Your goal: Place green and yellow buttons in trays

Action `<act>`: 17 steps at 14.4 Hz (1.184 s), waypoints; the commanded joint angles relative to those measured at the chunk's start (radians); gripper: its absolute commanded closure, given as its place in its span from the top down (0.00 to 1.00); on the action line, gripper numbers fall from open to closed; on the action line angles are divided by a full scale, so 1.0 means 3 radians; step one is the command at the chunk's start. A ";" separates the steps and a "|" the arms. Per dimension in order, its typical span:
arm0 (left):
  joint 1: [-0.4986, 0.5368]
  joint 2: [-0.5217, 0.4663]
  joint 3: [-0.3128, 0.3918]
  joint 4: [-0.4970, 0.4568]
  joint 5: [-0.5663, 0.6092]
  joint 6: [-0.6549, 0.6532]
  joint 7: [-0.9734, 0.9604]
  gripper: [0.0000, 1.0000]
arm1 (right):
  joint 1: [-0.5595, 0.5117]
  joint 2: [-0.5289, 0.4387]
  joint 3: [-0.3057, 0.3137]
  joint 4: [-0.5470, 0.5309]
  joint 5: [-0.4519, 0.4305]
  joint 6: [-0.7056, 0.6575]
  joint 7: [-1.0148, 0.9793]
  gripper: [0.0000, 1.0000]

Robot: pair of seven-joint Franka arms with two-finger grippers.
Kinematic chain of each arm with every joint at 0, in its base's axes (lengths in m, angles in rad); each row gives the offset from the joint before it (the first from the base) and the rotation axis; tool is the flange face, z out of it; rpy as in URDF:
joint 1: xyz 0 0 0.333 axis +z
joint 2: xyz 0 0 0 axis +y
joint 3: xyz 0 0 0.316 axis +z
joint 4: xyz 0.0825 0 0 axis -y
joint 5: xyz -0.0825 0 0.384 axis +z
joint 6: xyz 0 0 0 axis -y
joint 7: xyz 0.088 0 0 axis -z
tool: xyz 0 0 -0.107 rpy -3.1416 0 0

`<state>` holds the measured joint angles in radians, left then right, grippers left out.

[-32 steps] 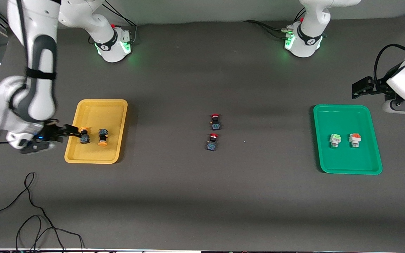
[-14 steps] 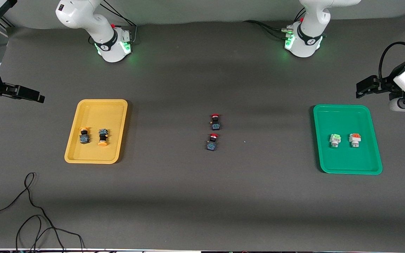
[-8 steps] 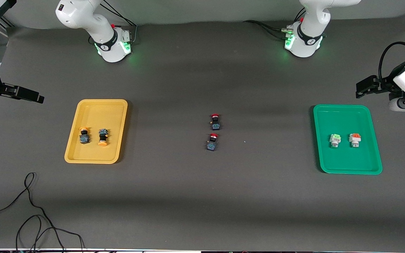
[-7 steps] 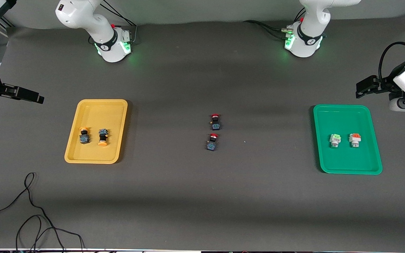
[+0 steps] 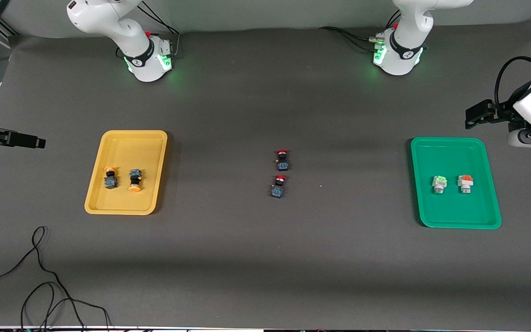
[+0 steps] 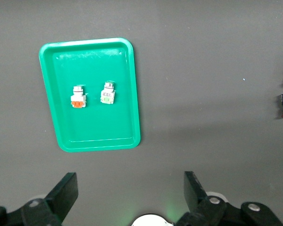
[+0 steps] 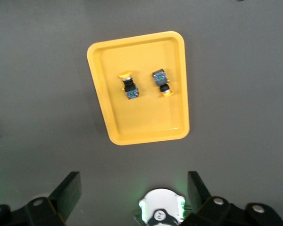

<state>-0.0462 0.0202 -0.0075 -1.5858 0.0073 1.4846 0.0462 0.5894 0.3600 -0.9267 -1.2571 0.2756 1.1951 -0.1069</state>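
Note:
Two black-bodied buttons with yellow-orange caps (image 5: 110, 177) (image 5: 135, 180) lie side by side in the yellow tray (image 5: 127, 147); the right wrist view shows them (image 7: 128, 85) (image 7: 162, 82) in the tray (image 7: 146, 122). A white button with a pale green cap (image 5: 439, 184) (image 6: 108, 92) lies in the green tray (image 5: 454, 157) (image 6: 94, 127). My right gripper (image 5: 39, 143) (image 7: 133, 186) hangs open and empty over the table edge at the right arm's end. My left gripper (image 5: 470, 117) (image 6: 129, 186) hangs open and empty off the green tray's corner.
Two black switches with red caps (image 5: 282, 159) (image 5: 278, 186) lie mid-table between the trays. A white switch with an orange cap (image 5: 465, 183) sits beside the green button. A black cable (image 5: 39, 276) loops near the front edge at the right arm's end.
My right gripper has let go of a yellow button in the yellow tray, lifted away and drawn back toward the table's end. The left arm has barely moved.

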 commanded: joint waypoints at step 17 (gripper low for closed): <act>-0.0020 -0.0195 -0.0011 -0.0252 0.0022 0.0109 0.0030 1.00 | -0.2338 -0.1334 0.3508 -0.1220 -0.1169 0.1171 0.0555 1.00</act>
<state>-0.0471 -0.0087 -0.0119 -1.6290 0.0083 1.4983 0.0474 -0.0983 -0.0968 0.1056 -1.6963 -0.0539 1.5457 0.0186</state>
